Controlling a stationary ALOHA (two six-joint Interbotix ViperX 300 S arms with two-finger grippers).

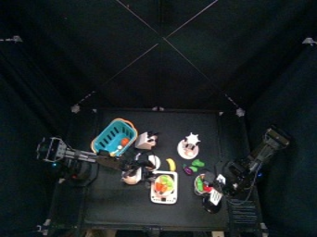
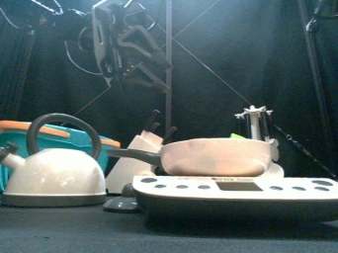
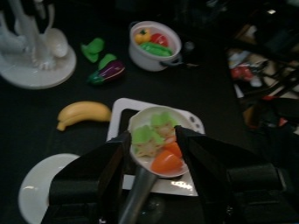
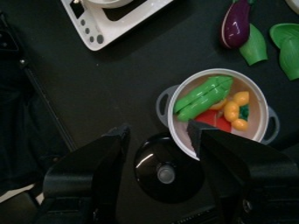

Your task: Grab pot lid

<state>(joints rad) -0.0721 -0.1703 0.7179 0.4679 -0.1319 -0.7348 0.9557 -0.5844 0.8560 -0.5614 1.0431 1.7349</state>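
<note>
The black pot lid (image 4: 163, 172), round with a small knob, lies between my right gripper's (image 4: 165, 147) jaws, which are open above it. It overlaps the edge of the white pot (image 4: 260, 131), which holds green, yellow and red toy vegetables. In the top view the right gripper (image 1: 217, 188) is at the table's front right. My left gripper (image 3: 158, 149) is open over a pan of salad (image 3: 158, 140) on the white toy stove, its jaws on either side of the pan's handle. The pot (image 3: 155, 45) also shows in the left wrist view.
An eggplant (image 4: 236, 22) and a green pepper (image 4: 281, 44) lie beside the pot. A banana (image 3: 82, 114), a white stand (image 3: 35, 61), a white kettle (image 2: 53, 170) and a blue basket (image 1: 114, 137) crowd the table's left and middle.
</note>
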